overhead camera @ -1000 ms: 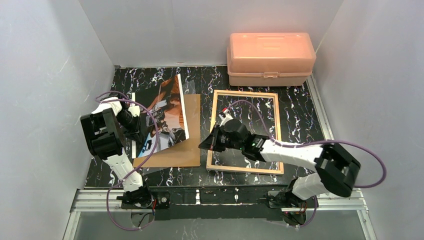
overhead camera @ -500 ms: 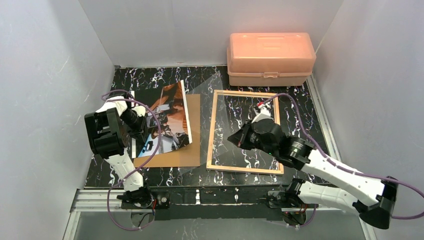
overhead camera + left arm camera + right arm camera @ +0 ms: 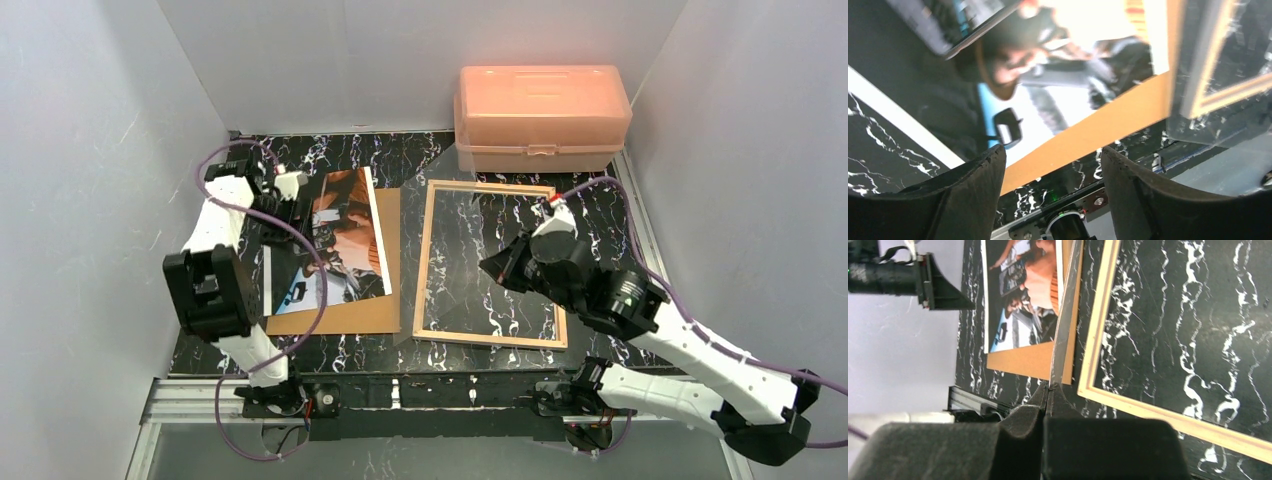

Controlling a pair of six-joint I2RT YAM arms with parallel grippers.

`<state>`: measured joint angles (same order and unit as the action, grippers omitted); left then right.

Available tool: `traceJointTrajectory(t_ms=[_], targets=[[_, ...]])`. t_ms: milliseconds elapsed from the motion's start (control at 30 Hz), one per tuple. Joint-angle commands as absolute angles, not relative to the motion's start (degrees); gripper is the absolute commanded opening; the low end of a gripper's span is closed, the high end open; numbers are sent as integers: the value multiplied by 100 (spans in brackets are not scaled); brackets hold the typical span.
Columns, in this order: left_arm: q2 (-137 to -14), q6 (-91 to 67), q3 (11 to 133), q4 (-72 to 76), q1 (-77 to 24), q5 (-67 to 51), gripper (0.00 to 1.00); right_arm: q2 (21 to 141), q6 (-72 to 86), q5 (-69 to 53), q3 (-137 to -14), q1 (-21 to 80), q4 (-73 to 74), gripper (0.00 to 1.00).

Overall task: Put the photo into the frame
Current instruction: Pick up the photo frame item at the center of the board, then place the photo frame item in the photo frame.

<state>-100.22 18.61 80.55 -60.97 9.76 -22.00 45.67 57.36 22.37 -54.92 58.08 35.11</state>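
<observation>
Status check, task not far along. The photo [image 3: 335, 240] lies face up on the brown backing board [image 3: 345, 315] at the left of the bench [image 3: 350, 352]. Its far part overhangs the board and it is well clear of the frame [image 3: 490, 338]. The frame lies flat to the right of the board with its light-wood side up. The marbled bench top shows through its opening, so nothing opaque sits in it yet. My left hand [image 3: 1052, 152] hovers over the photo's far-left area with its jaws standing wide. The wrist view shows only print and board between them, so it holds nothing. My right hand [image 3: 1049, 387] is over the frame, pinched tight on a thin edge that runs away from the fingertips. I read this as the clear pane [image 3: 1060, 330] seen edge-on. Faint reflections in the overhead view suggest the pane is over the frame's left side, but I cannot tell whether it is seated or tilted. Judged done: frame turned back-up and opened, parts laid out. Judged left: settle the pane, pick up the photo, carry it across, lay it face down inside the frame border, then presumably add the board. The glossy print lying flat will likely be awkward to get under.
</observation>
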Motion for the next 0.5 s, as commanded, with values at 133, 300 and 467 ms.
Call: traceJointTrajectory(t_ms=[133, 300, 467], targets=[[-7446, 2794, 8696, -6585, -653, -3527, 81, 5624, 5949, 2932, -7168, 5775, 3041, 1], [-6568, 3456, 8699, -6776, -1522, -3831, 98, 6080, 5991, 2873, -7665, 5783, 2747, 1], [-5863, 3622, 8447, -6770, -2082, -3727, 98, 6255, 6298, 2933, -7719, 5783, 2426, 1]])
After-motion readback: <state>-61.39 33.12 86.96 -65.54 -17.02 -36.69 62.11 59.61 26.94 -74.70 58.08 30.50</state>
